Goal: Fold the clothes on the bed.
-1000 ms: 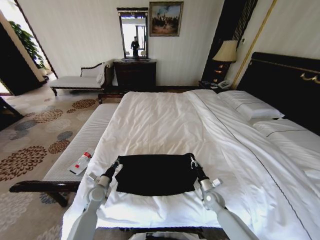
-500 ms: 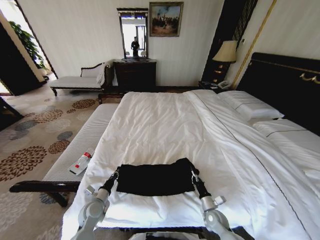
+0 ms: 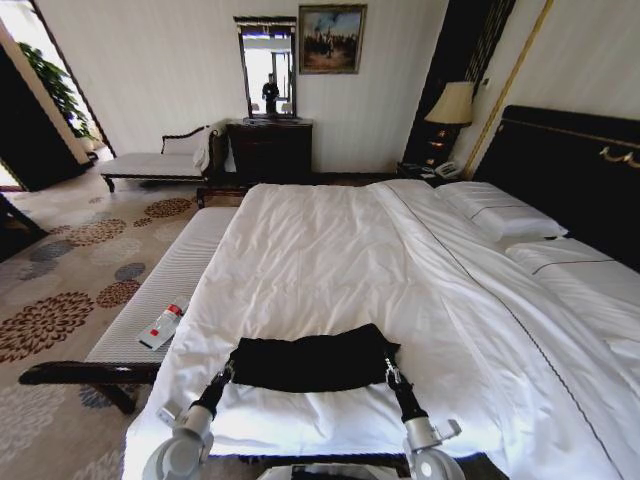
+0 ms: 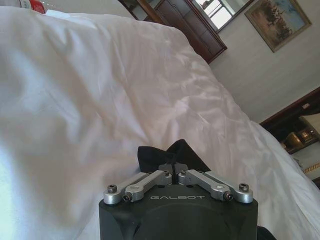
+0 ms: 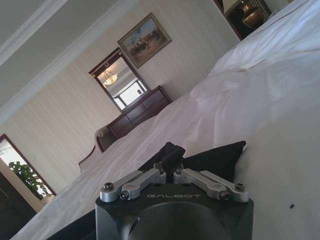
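The clothes point(image 3: 312, 362), a black shirt, lie as a narrow folded band on the white bed point(image 3: 330, 240) near its front edge. My left gripper point(image 3: 229, 371) is shut on the band's left end and my right gripper point(image 3: 388, 369) on its right end. In the left wrist view the left gripper point(image 4: 173, 169) pinches a bunched corner of the black cloth point(image 4: 152, 155) over the duvet. In the right wrist view the right gripper point(image 5: 168, 169) holds a raised tuft of the cloth point(image 5: 215, 155). No lettering shows on the shirt.
A white-cushioned bench point(image 3: 160, 290) runs along the bed's left side with a white and red bottle point(image 3: 163, 324) on it. Pillows point(image 3: 500, 215) and a dark headboard point(image 3: 570, 170) are at the right. A dresser point(image 3: 270, 150) and chaise point(image 3: 160, 160) stand against the far wall.
Both grippers have drawn back toward me with the shirt's edge. The black cloth has folded over from a broad panel into a narrower band nearer the bed's front edge.
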Controlling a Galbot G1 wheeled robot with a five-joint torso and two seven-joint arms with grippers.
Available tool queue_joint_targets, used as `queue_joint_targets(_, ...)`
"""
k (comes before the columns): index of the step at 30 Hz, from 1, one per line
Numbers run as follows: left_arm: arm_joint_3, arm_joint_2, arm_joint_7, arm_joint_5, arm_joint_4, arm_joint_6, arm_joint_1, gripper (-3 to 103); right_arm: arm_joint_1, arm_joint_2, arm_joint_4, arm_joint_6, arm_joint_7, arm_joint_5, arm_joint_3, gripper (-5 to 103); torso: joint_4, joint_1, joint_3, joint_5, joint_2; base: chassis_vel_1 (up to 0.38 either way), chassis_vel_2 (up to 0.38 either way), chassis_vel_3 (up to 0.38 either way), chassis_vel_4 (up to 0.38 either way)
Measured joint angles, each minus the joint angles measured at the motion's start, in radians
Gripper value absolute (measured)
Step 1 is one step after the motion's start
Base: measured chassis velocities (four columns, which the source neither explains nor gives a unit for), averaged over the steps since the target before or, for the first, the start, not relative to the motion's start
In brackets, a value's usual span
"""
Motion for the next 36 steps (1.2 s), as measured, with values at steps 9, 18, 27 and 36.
queue_joint_targets(9, 0.009, -0.001, -0.031, 0.066, 0.002, -0.020, 0.010, -1, -0.029, 0.010, -0.008, 0.012, 0.007, -0.036, -0.004, 1, 0.0000, 0.000, 0.000, 0.0000, 0.000, 0.000, 0.000, 0.000, 0.000)
queue_joint_targets(18, -0.035, 0.022, -0.003, 0.090, -0.211, -0.054, 0.117, 30, -0.049, -0.025, 0.147, 0.041, -0.034, -0.019, 0.091, 33, 0.0002, 0.000, 0.000, 0.0001, 0.000, 0.000, 0.000, 0.000, 0.000)
queue_joint_targets(27, 0.030, 0.019, -0.057, 0.115, -0.235, 0.000, -0.013, 62, 0.068, -0.030, 0.159, -0.056, 0.054, -0.018, 0.042, 60, -0.0001, 0.000, 0.000, 0.0001, 0.000, 0.000, 0.000, 0.000, 0.000)
queue_joint_targets(36, 0.161, -0.044, -0.068, 0.362, 0.005, -0.018, -0.065, 89, 0.121, -0.007, 0.006, -0.178, 0.185, -0.170, -0.077, 92, 0.0000, 0.000, 0.000, 0.0000, 0.000, 0.000, 0.000, 0.000, 0.000)
